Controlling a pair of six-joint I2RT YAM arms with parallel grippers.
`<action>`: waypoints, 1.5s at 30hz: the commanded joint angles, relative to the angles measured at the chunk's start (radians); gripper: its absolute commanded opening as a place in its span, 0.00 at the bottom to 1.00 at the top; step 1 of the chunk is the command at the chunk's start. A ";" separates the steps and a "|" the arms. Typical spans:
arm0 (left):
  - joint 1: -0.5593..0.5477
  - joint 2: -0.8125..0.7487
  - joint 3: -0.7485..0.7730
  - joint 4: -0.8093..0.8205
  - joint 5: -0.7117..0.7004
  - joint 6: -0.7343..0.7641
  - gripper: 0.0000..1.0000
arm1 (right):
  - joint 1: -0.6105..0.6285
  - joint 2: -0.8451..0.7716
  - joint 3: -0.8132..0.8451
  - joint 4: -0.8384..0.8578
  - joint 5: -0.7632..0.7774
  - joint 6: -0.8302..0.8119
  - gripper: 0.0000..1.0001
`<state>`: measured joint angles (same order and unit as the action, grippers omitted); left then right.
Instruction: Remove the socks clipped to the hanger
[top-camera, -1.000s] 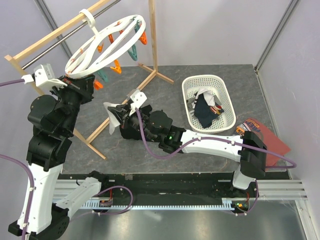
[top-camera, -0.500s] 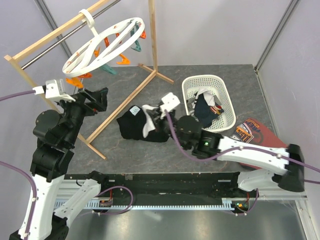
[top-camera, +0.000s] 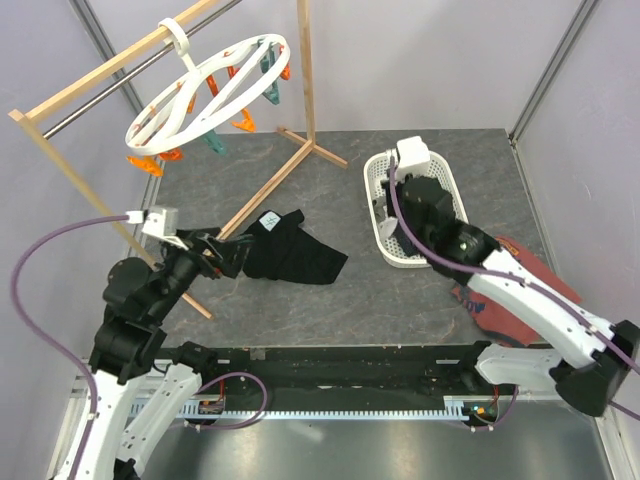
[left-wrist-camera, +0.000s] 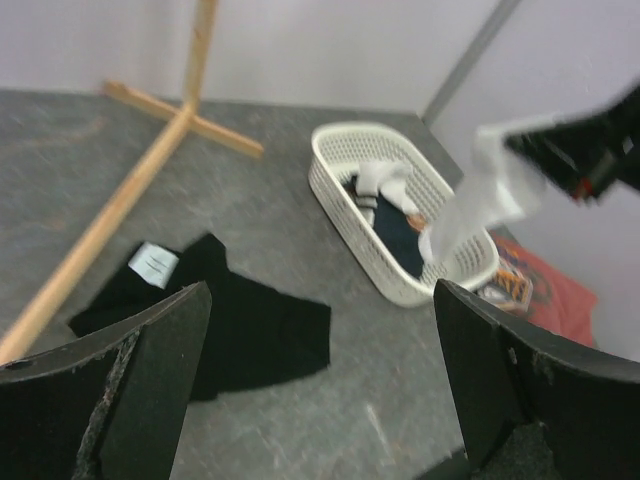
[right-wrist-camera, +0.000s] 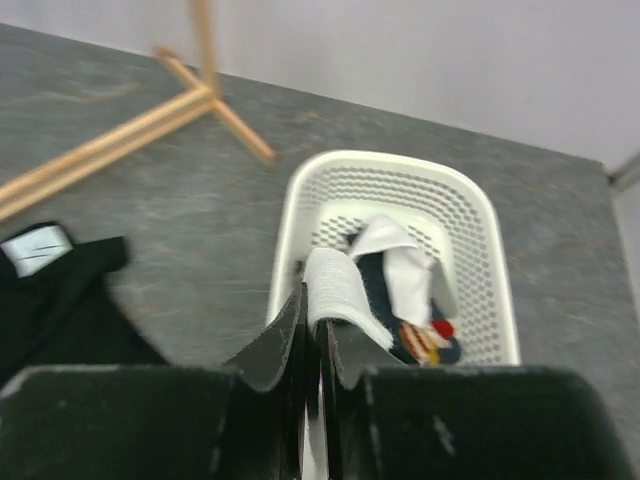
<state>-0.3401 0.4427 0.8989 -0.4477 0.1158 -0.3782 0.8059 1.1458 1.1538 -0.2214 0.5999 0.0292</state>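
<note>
Hanger (top-camera: 205, 95) hangs by its hook on the wooden rail frame (top-camera: 303, 70), far left, tilted, with orange and teal pegs (top-camera: 150, 160) round the ring. The frame's foot bars run across the left and middle of the surface (top-camera: 400, 300). A black garment (top-camera: 295, 258) lies flat on the surface just right of one foot bar, white label up. The white basket (right-wrist-camera: 395, 162) sits right of centre. Inside it are socks (right-wrist-camera: 400, 262), one white, plus a dark one with an orange-white striped cuff (right-wrist-camera: 425, 338); more may be underneath, can't tell. The red-brown shirt (top-camera: 548, 285) lies on the surface to the near right, beside the basket and partly under the right arm. From the top view the right arm covers most of the basket's contents. The right arm reaches from its near-right base toward the far side, wrist above the basket. The right hand (right-wrist-camera: 318, 320) points nearly level over the basket's far-left part, fingers almost together and clamped on a white sock (right-wrist-camera: 335, 285) that hangs over the basket. The left arm is low and bent, forearm reaching right over the surface. The left hand (left-wrist-camera: 320, 295) sits just left of the black garment by the foot bar, fingers wide apart and holding nothing.
</note>
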 joint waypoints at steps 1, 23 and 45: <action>0.000 0.030 -0.069 0.107 0.258 -0.042 0.99 | -0.172 0.115 0.122 -0.095 -0.066 -0.046 0.13; 0.000 0.148 -0.017 0.251 0.504 0.004 0.99 | -0.356 0.180 0.307 -0.372 -0.220 0.173 0.98; 0.000 0.056 -0.089 0.406 0.417 -0.111 0.99 | -0.355 -0.393 0.061 -0.404 -0.614 0.457 0.98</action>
<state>-0.3401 0.5133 0.8257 -0.0826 0.5610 -0.4503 0.4534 0.7712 1.2213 -0.6220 -0.0036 0.4591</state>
